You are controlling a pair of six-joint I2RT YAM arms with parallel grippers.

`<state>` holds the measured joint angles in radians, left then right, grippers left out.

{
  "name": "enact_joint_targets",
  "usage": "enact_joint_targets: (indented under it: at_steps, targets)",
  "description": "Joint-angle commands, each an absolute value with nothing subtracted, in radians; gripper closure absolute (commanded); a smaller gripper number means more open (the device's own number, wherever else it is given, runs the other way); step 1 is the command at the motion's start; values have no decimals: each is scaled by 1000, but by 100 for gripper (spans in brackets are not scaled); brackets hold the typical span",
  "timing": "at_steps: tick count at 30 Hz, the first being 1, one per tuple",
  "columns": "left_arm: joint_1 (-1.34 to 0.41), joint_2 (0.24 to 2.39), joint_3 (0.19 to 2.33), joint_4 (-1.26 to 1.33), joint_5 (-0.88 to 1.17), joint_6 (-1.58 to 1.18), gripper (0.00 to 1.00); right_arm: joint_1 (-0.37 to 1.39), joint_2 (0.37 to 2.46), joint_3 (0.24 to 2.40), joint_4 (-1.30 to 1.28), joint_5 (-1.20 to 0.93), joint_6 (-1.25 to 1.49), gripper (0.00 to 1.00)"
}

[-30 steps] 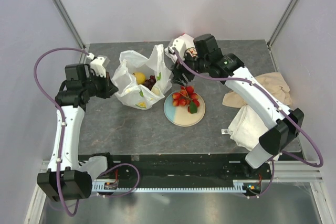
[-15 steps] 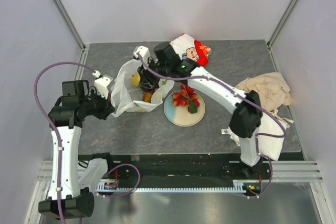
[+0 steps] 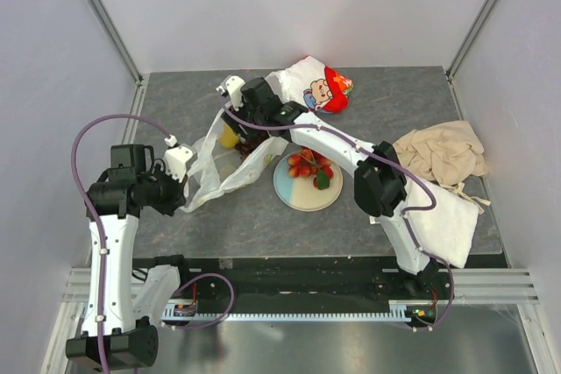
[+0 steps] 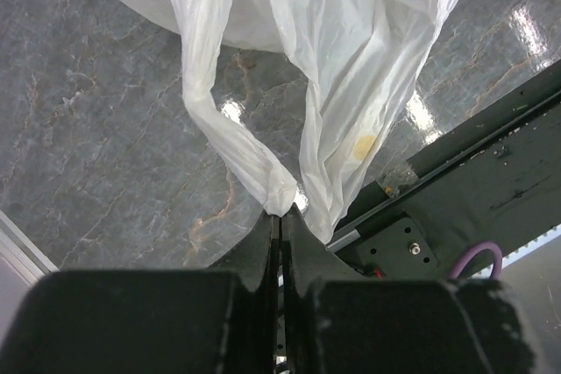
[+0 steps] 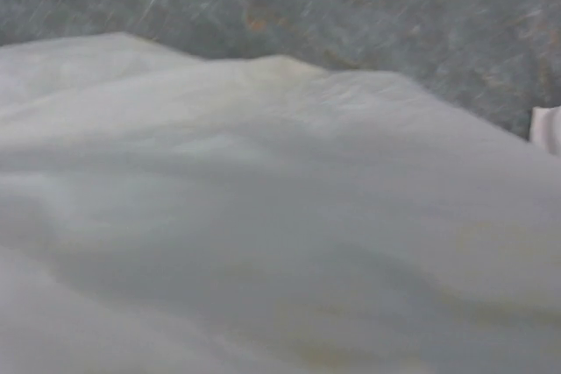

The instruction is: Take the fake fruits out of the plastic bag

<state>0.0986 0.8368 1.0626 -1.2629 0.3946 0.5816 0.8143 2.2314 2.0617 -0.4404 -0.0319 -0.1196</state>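
Observation:
The plastic bag [image 3: 221,171] lies stretched out at the table's middle left. My left gripper [image 3: 185,202] is shut on one of its loop handles [image 4: 263,172], with the jaws pressed together at the fingertips [image 4: 280,214]. My right gripper [image 3: 248,131] reaches into the bag's mouth, its fingers hidden by the film. The right wrist view shows mostly blurred white bag [image 5: 263,216]. A yellow lemon [image 3: 229,136] shows inside the bag. Red fruits [image 3: 302,162] and a small green piece [image 3: 322,179] lie on the plate [image 3: 302,201]. The grape bunch is partly visible.
A white-and-red cartoon packet [image 3: 320,85] lies at the back. A beige cloth [image 3: 443,151] and a folded white towel [image 3: 443,221] lie at the right. The black rail at the table's near edge [image 4: 456,181] is close to my left gripper.
My right arm has swung left from beside the packet into the bag's mouth. My left gripper has pulled the handle toward the near left, stretching and flattening the bag.

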Motion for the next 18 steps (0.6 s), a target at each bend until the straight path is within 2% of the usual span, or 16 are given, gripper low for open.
enact_joint_targets:
  at_steps: [1, 7, 13, 16, 17, 18]
  targets:
    - [100, 834, 1049, -1229, 365, 621, 98, 819, 2327, 2132, -387, 147, -158, 23]
    - [100, 854, 1065, -1209, 380, 601, 98, 819, 2428, 2148, -377, 189, -222, 23]
    - [100, 861, 1071, -1190, 390, 586, 98, 822, 2461, 2164, -380, 239, -270, 31]
    - [100, 876, 1083, -1170, 402, 572, 98, 822, 2445, 2148, -388, 227, -284, 53]
    - [100, 887, 1086, -1164, 403, 562, 98, 824, 2431, 2141, -390, 219, -284, 64]
    - [98, 891, 1089, -1152, 411, 557, 98, 822, 2421, 2146, -394, 178, -285, 70]
